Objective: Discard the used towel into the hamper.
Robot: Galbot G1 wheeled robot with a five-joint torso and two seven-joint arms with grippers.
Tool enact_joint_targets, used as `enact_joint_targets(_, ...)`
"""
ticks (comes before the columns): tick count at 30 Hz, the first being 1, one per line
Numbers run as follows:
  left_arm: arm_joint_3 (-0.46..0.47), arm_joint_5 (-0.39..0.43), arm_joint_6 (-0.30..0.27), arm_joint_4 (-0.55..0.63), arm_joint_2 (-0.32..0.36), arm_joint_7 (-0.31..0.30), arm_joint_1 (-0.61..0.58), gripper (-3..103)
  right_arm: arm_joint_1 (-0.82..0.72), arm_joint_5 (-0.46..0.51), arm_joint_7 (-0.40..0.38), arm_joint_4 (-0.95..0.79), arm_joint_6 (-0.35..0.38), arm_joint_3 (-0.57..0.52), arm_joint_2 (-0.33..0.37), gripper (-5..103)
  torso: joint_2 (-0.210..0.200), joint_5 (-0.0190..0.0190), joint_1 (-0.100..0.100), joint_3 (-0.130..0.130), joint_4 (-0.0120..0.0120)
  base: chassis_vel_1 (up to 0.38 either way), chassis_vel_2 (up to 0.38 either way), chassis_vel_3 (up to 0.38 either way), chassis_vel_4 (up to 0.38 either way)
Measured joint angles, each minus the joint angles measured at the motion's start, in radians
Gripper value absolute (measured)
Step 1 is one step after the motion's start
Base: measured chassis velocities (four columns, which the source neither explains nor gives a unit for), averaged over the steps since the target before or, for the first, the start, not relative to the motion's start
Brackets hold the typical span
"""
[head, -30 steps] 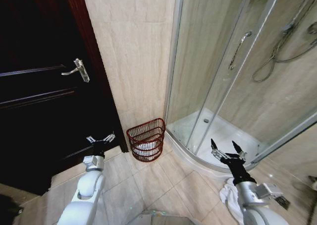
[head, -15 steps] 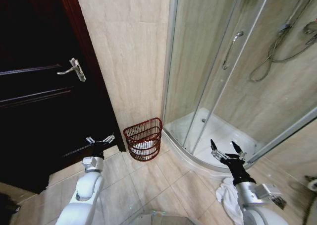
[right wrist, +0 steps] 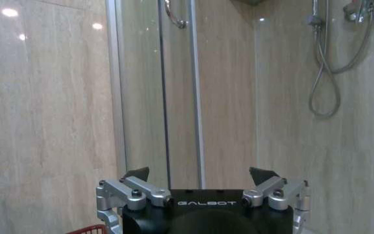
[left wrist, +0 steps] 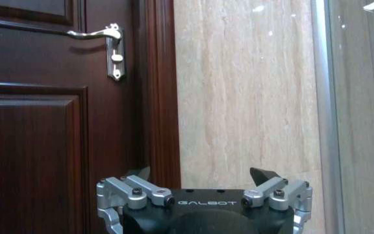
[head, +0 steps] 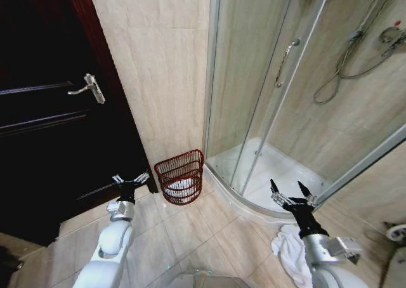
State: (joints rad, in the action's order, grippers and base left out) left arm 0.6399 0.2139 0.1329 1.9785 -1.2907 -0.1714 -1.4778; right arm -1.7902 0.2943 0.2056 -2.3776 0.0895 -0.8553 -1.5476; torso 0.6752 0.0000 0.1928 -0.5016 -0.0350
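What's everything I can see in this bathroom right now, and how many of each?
hamper: one, reddish-brown wire, on the floor against the wall between door and shower, something white inside.
towel: one, white, crumpled on the floor tiles beside the right arm.
door: one, dark wood, on the left.
door handle: one, silver lever.
shower enclosure: one, curved glass, on the right, white tray.
shower hose: one, silver, hanging on the shower wall.
left hand: one, open, low before the door.
right hand: one, open, low before the shower tray.
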Motion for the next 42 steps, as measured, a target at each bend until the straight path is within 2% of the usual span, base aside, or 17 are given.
enact_joint_targets(35, -0.012, -0.025, 0.036, -0.006, -0.013, -0.001, -0.035, 100, -0.017, 0.004, -0.028, 0.016, -0.036, -0.016, 0.002, 100, 0.0, 0.0001, 0.0, 0.0, 0.0, -0.011, -0.082, 0.014, 0.086)
enact_joint_targets(42, -0.014, -0.006, 0.037, 0.001, -0.016, -0.003, -0.049, 100, -0.021, 0.003, -0.039, 0.021, -0.037, -0.019, 0.002, 100, 0.0, -0.0001, 0.0, 0.0, 0.0, -0.005, -0.127, -0.003, 0.126)
